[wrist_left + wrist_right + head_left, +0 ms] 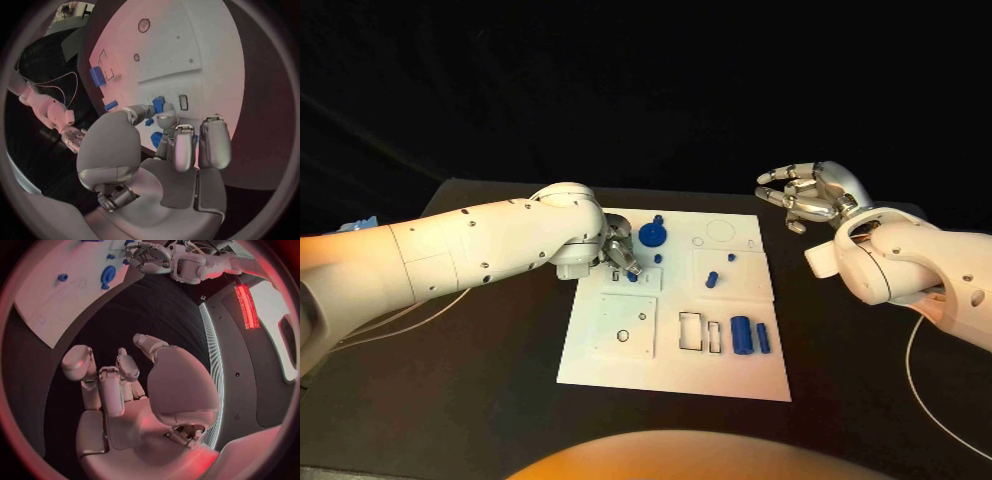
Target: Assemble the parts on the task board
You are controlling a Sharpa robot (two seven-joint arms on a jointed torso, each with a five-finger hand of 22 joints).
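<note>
Blue and small, the part [159, 104] looks hard, light and a bit slippery, so we think it wants a soft pinch on its sides. Our left hand [619, 256] has its fingertips together on it, low over the task board [678, 377]. Our right hand [813, 194] waits beside the board, fingers apart, holding nothing.

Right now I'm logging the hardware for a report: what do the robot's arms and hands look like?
Both arms have smooth, rounded white shells dotted with small dark screw holes. Each ends in a silver metallic hand, the left hand and the right hand, with segmented fingers and pale rounded fingertip pads. Thin pale cables trail over the black table beside each arm.
</note>
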